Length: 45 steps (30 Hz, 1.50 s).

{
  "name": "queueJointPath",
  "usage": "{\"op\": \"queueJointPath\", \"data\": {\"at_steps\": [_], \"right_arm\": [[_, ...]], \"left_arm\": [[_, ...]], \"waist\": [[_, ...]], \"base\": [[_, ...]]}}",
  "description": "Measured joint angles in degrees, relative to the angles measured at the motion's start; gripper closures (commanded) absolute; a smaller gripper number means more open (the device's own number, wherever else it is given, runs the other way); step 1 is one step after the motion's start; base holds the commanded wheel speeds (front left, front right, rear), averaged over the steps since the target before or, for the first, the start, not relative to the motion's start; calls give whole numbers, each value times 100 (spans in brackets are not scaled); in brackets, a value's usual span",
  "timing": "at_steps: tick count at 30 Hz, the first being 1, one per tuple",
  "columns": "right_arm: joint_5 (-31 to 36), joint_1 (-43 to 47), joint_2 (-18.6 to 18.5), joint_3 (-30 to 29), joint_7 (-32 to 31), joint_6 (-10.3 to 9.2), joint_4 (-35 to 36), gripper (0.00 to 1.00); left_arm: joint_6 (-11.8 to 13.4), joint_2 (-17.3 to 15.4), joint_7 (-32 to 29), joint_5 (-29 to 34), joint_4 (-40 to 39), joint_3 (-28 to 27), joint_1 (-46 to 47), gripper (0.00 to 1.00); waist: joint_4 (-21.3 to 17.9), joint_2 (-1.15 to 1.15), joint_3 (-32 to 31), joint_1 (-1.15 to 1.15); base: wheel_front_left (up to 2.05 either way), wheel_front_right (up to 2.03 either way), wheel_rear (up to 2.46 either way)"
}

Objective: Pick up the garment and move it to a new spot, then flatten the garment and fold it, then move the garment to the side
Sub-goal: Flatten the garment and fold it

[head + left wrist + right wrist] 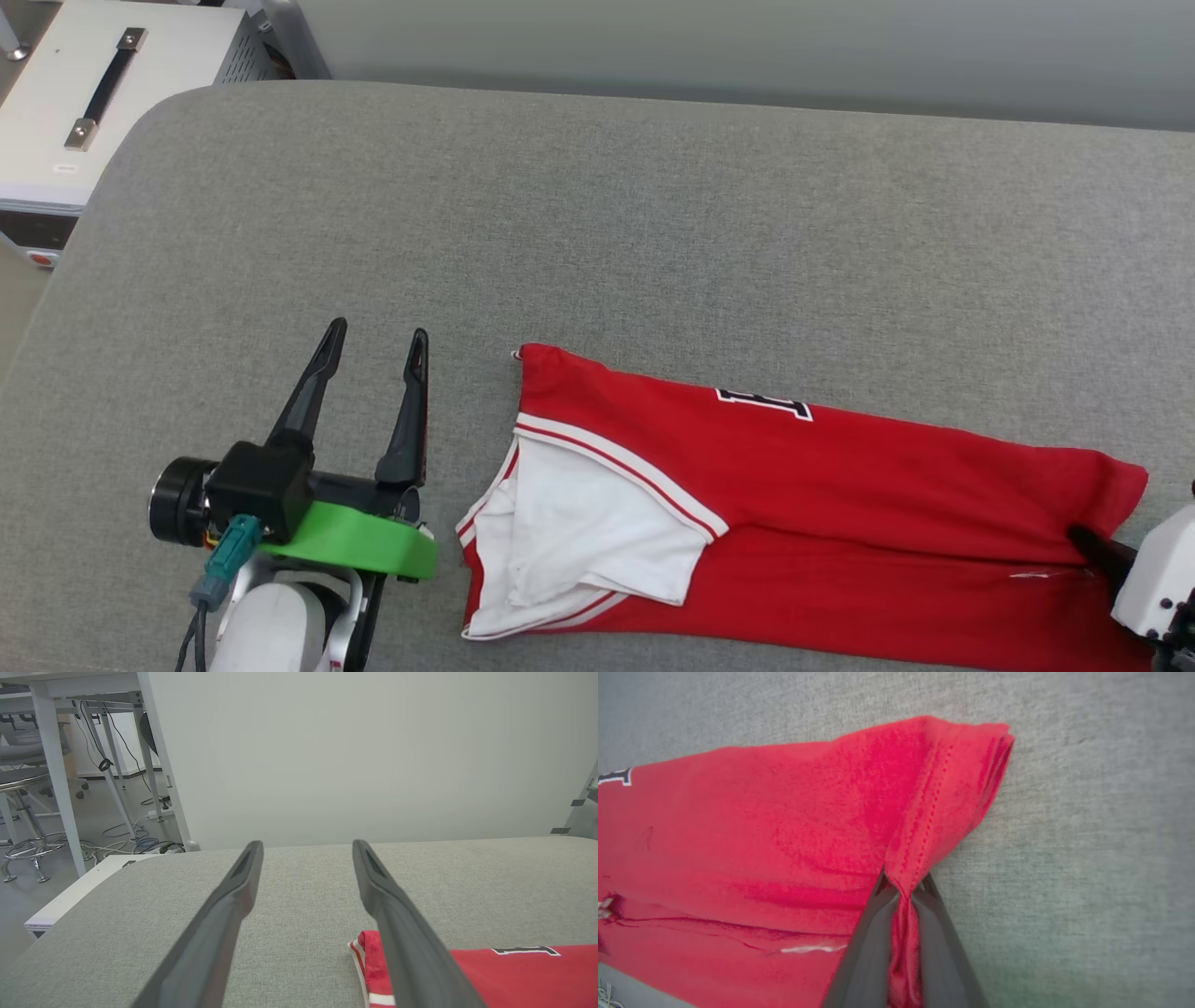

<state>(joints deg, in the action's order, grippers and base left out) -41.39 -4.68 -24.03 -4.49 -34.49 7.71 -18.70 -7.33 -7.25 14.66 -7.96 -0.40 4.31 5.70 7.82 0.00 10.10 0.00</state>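
Two tools are at work. The left tool (378,329), at the lower left of the head view, is spread and empty over the grey table (597,215), just beside the garment (840,485). The garment lies folded long across the lower right. The right tool (903,884) pinches its red hem at the right edge.

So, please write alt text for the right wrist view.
The right gripper is shut on a bunched edge of the garment, a red shirt, pinched between its two dark fingers. The shirt lies on a grey fabric surface.
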Motion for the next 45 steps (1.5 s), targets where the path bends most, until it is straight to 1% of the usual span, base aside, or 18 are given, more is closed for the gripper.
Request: {"op": "queueJointPath", "data": {"at_steps": [4, 8, 10, 15, 20, 28, 31, 33, 37, 41, 43, 45], "right_arm": [[266, -88, -205, -165, 162, 29, -230, 100], [651, -146, -383, -506, 252, 29, -483, 100], [740, -153, -370, -641, 256, 26, -537, 100], [778, -122, -291, -672, 188, 24, -482, 100], [778, 38, -159, -632, 79, -13, -99, 100], [779, 458, 77, -553, -279, -15, 887, 100], [709, 582, 304, -549, -493, -16, 1271, 100], [644, 660, 563, -531, -698, -16, 1580, 100], [695, 801, 938, -433, -1066, -16, 2127, 100], [725, 875, 1368, -361, -1325, -16, 2496, 100], [710, 879, 1645, -256, -1445, -16, 2652, 100], [655, 877, 1844, -181, -1484, -16, 2765, 100]], "left_arm": [[0, -3, 0, -8, 19, 41, -3, 0], [0, -5, 0, -9, 54, 62, -11, 0], [0, -4, 1, -13, 82, 48, -50, 0], [0, -1, 0, -22, 149, 46, -191, 0], [0, 9, 1, -27, 167, 15, -225, 0], [0, 46, 0, -66, 213, -43, -350, 0], [0, 71, 0, -66, 213, -73, -354, 0], [0, 99, 0, -66, 209, -91, -360, 0], [0, 137, 1, -67, 205, -105, -365, 0], [0, 153, 0, -90, 200, -146, -365, 0], [0, 157, 0, -111, 199, -172, -365, 0], [0, 162, 1, -111, 199, -203, -365, 0]], "waist": [[-16, 0, -52, 0], [-18, 0, -116, 0], [-20, 0, -174, 0], [-26, 0, -323, 0], [-55, 0, -470, 0], [-113, 0, -644, 0], [-105, 0, -695, 0], [-91, 0, -712, 0], [-59, 0, -714, 0], [-6, 0, -691, 0], [25, 0, -678, 0], [52, 0, -669, 0]], "base": [[0, 0, 0], [0, 0, 0], [0, 0, 0], [0, 0, 0], [0, 0, 0], [0, 0, 0], [0, 0, 0], [0, 0, 0], [0, 0, 0], [0, 0, 0], [0, 0, 0], [0, 0, 0]]}}
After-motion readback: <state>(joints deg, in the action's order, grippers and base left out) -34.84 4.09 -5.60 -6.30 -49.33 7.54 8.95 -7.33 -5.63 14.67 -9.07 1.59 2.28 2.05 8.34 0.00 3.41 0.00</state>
